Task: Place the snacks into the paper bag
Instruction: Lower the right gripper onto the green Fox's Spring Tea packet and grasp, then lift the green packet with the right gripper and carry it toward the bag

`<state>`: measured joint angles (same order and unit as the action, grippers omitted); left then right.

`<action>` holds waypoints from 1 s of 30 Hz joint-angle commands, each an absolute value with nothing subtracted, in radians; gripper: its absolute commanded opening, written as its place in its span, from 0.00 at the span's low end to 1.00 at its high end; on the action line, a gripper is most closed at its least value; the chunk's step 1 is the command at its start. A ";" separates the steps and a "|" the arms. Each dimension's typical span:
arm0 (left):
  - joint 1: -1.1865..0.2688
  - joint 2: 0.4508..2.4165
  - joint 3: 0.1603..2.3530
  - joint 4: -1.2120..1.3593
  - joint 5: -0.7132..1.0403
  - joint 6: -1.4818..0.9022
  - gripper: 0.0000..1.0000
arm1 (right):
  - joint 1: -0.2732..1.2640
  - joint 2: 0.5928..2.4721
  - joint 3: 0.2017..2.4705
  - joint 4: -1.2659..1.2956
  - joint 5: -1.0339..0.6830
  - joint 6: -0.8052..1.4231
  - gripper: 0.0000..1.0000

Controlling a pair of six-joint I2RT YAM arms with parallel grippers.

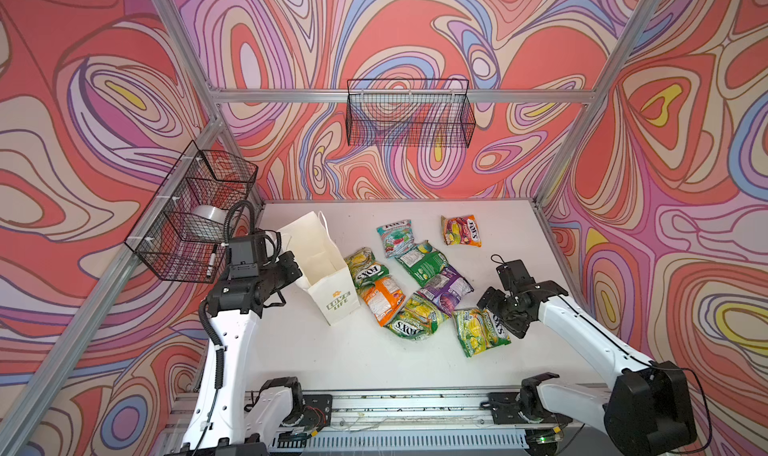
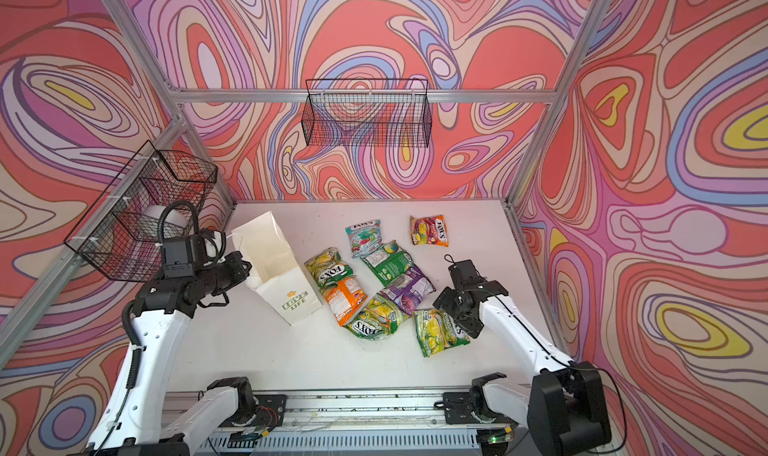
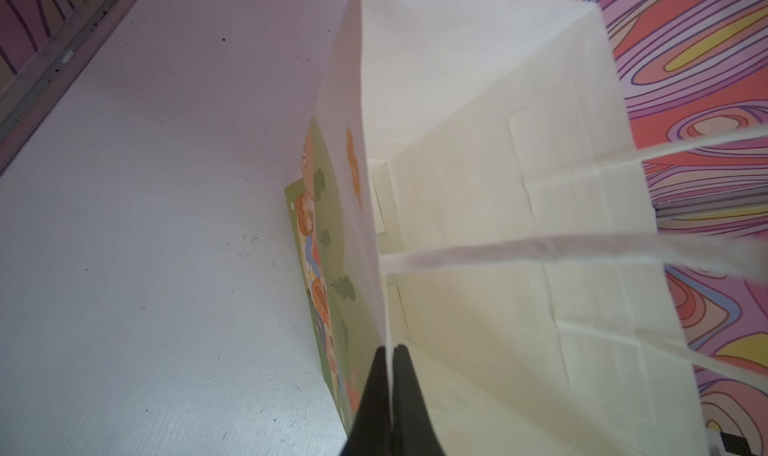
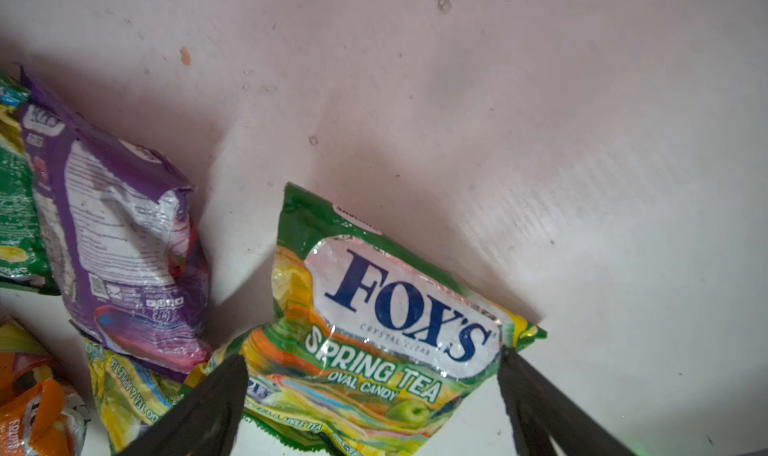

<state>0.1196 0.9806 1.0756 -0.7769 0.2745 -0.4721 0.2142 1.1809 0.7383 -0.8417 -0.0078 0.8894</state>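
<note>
bag: we hold the paper bag open on the tabletop, left jaws shut on its rim | right jaws: wide open, empty, straddling the Spring Tea packet | handling: light, crinkly, slippery; we judge its sealed edge the best place to pinch

In both top views the tips of the left gripper are seen in front of the paper bag at its nine o'clock rim. In the left wrist view its cord handle is blurred. The right wrist view's edge crops the orange packet.
</note>
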 commanded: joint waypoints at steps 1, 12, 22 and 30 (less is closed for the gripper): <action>0.133 0.937 1.029 -0.746 0.325 -0.462 0.00 | 0.221 1.190 0.720 -0.781 0.021 0.873 0.98; 0.133 0.903 1.006 -0.715 0.365 -0.463 0.00 | 0.221 1.238 0.688 -0.700 0.029 0.860 0.97; 0.133 0.881 0.995 -0.703 0.359 -0.460 0.00 | 0.223 1.299 0.635 -0.625 -0.002 0.870 0.95; 0.133 0.877 0.994 -0.701 0.361 -0.457 0.00 | 0.227 1.313 0.609 -0.600 0.010 0.855 0.76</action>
